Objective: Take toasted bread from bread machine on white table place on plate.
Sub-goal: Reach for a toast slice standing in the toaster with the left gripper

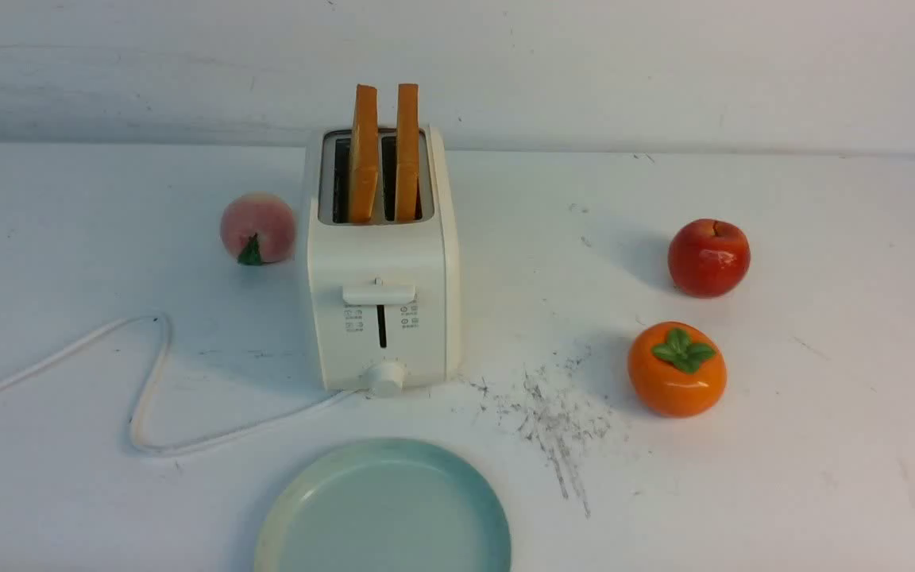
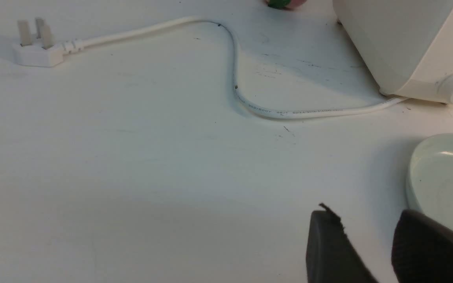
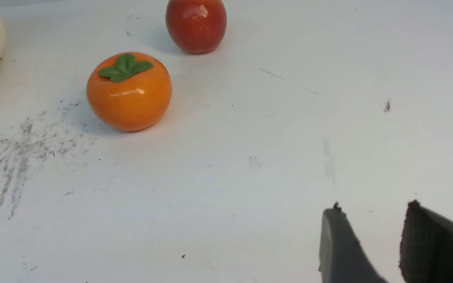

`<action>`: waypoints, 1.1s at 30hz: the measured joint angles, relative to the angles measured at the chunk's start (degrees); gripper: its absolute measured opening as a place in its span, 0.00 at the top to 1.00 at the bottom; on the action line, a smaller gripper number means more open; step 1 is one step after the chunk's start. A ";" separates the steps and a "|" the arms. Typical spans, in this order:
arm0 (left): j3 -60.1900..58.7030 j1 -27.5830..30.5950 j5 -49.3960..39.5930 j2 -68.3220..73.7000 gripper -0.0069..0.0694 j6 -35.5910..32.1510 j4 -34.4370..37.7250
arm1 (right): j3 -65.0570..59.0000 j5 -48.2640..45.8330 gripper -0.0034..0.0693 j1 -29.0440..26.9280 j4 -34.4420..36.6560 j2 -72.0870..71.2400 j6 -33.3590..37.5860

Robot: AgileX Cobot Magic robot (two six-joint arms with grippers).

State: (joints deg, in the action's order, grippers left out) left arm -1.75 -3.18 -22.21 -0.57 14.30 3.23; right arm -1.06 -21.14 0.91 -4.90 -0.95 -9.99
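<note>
Front view: two slices of toasted bread [image 1: 364, 155] stand upright in the one bread machine [image 1: 382, 270], one per slot. One plate [image 1: 386, 508] lies on the tabletop [image 1: 783, 445] in front of it, carrying no slice. Three fruits stand around: one peach [image 1: 257, 228], one apple [image 1: 708, 257], one persimmon [image 1: 676, 369].

Left wrist view: the left hand [image 2: 376, 251] is spread, pinching nothing, near the plate's rim. One cord [image 2: 234, 78] ends in one plug [image 2: 37, 49].

Right wrist view: the right hand [image 3: 380, 251] is likewise spread and holds nothing.

Left gripper [image 2: 366, 220] and right gripper [image 3: 374, 212] each have fingers parted, gripping nothing.
</note>
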 joint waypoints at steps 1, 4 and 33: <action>0.00 0.00 0.00 0.00 0.60 0.00 0.00 | 0.00 0.00 0.62 0.00 0.00 0.00 0.00; 0.00 0.00 0.00 0.00 0.60 0.00 0.00 | 0.00 0.00 0.62 0.00 0.00 0.00 0.00; 0.00 0.00 29.63 0.00 0.60 5.71 20.98 | 0.00 0.00 0.62 0.00 0.00 0.00 0.00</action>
State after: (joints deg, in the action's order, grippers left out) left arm -1.75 -3.18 7.42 -0.57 20.01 24.21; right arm -1.06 -21.14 0.91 -4.90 -0.95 -9.99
